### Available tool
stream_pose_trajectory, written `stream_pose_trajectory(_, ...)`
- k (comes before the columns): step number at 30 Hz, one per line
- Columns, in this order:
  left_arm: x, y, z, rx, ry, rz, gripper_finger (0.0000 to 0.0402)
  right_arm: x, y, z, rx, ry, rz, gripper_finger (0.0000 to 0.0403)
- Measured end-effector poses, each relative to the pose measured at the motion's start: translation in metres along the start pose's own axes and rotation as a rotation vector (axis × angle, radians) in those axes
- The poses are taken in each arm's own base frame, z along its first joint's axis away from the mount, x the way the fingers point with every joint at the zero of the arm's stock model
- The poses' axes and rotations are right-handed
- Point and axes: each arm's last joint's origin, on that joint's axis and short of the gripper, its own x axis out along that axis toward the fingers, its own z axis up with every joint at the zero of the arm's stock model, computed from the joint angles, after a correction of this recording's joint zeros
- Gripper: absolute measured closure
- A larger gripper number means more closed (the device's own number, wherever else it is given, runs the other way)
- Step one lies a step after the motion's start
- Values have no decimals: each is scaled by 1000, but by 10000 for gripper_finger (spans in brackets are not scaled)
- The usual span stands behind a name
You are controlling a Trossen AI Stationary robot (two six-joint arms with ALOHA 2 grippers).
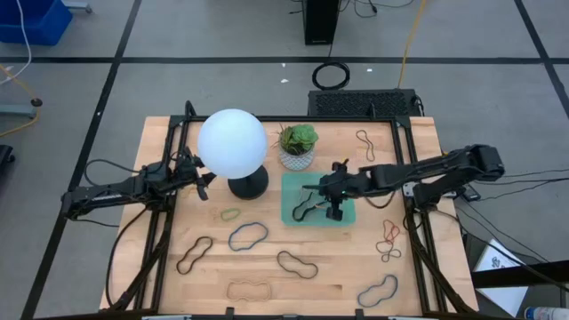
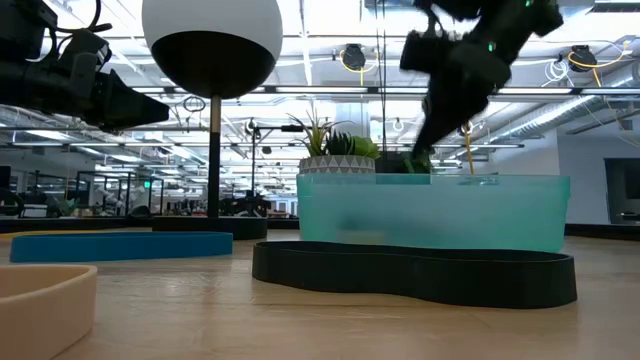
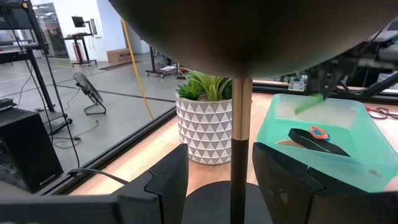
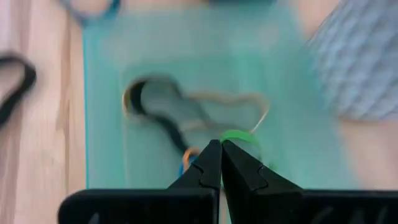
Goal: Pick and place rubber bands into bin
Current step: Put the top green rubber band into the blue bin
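Note:
The mint-green bin stands right of the lamp and holds a black band, a tan band and a small orange band. My right gripper hangs over the bin, shut on a green rubber band. My left gripper is open by the lamp, both fingers left of the lamp's pole, apart from it. More bands lie flat on the table: green, blue, brown, black, tan. My right gripper pinches the green band between its two fingertips, which come from above and point down. Only a short arc of the band shows past the tips. The band hangs below the fingers as a slanted green strip, lifted clear above the bin's floor.
A white plant pot stands just behind the bin. The lamp's black base is left of it. More bands lie at the right: brown, a small heap, blue. Black frame rails run along the table's sides.

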Motion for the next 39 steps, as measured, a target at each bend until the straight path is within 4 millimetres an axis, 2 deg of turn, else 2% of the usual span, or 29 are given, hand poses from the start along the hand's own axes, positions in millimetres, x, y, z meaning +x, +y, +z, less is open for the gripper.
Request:
stream_pose_trajectory(6,0,0,0,3,0,0,215,27,4,-15,22,179,73,403)
stream_pose_trajectory(10,0,0,0,3,0,0,215,35,5,-19,35,226,61,403)
stream_pose_trajectory(24,0,0,0,2,0,0,215,34,5,-18,35,212,59,401)
stream_pose_trajectory(39,0,0,0,4,0,0,215,34,5,-18,35,213,59,362)
